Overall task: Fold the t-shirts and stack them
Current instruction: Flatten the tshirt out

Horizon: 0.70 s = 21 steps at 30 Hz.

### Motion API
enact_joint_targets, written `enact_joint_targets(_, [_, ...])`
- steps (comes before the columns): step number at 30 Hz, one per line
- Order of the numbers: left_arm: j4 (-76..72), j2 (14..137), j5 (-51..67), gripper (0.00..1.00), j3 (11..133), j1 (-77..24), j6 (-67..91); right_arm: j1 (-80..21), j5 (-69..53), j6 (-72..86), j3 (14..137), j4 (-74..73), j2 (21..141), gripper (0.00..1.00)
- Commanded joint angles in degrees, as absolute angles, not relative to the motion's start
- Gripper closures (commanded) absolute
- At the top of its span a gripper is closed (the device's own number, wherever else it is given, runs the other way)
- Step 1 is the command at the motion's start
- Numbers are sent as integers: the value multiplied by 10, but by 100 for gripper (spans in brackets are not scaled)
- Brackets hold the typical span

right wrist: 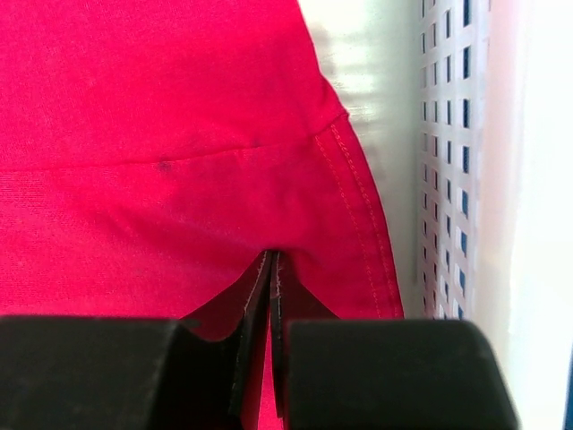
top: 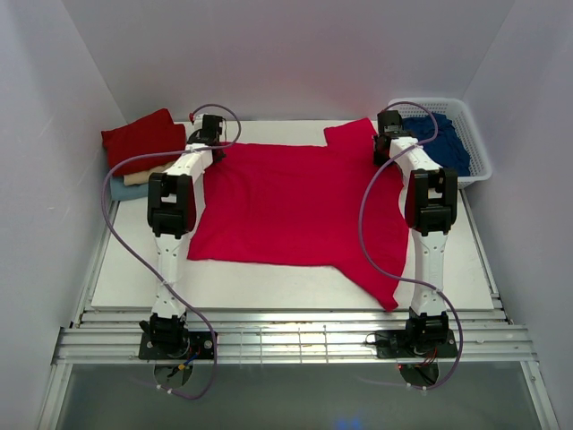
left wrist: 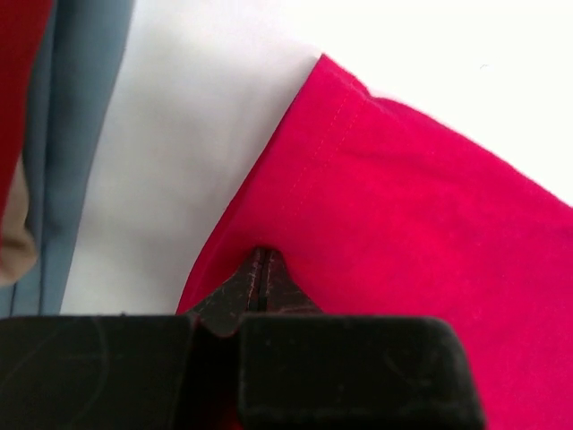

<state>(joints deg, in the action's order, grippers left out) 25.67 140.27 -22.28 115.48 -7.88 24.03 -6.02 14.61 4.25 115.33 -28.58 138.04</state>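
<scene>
Crimson t-shirt (top: 295, 206), a soft knit with stitched hems, is clamped at a bottom hem corner by the closed black left fingers (left wrist: 243, 291) and at a shoulder by the right fingers (right wrist: 255, 300). It lies spread on the white table (top: 269, 287), between a folded stack of t-shirts (top: 141, 139) and a white plastic lattice basket (top: 476, 134) holding navy cloth (top: 440, 143).

No writing, label, brand mark or number can be read in any view. The crimson t-shirt (top: 295, 206) shows plain cloth and stitching only. The folded t-shirts (top: 143, 139) at ten o'clock and the basket (top: 481, 152) at two o'clock bear no legible marks either.
</scene>
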Motion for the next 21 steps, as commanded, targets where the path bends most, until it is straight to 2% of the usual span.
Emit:
enact_joint_targets(1, [276, 1430, -208, 100, 1197, -76, 207, -54, 147, 38, 1136, -310, 1385, 92])
enact_joint_targets(5, [277, 1455, -199, 100, 1225, -76, 192, -54, 145, 38, 1139, -310, 1390, 92])
enact_joint_targets(9, [280, 1445, -218, 100, 1202, -76, 191, -54, 144, 36, 1148, -313, 1398, 92])
enact_joint_targets(15, [217, 1378, -292, 100, 1135, -76, 161, -54, 144, 35, 1151, -316, 1403, 92])
enact_joint_targets(21, [226, 1370, -337, 100, 1168, -77, 125, -54, 135, 36, 1148, -315, 1396, 92])
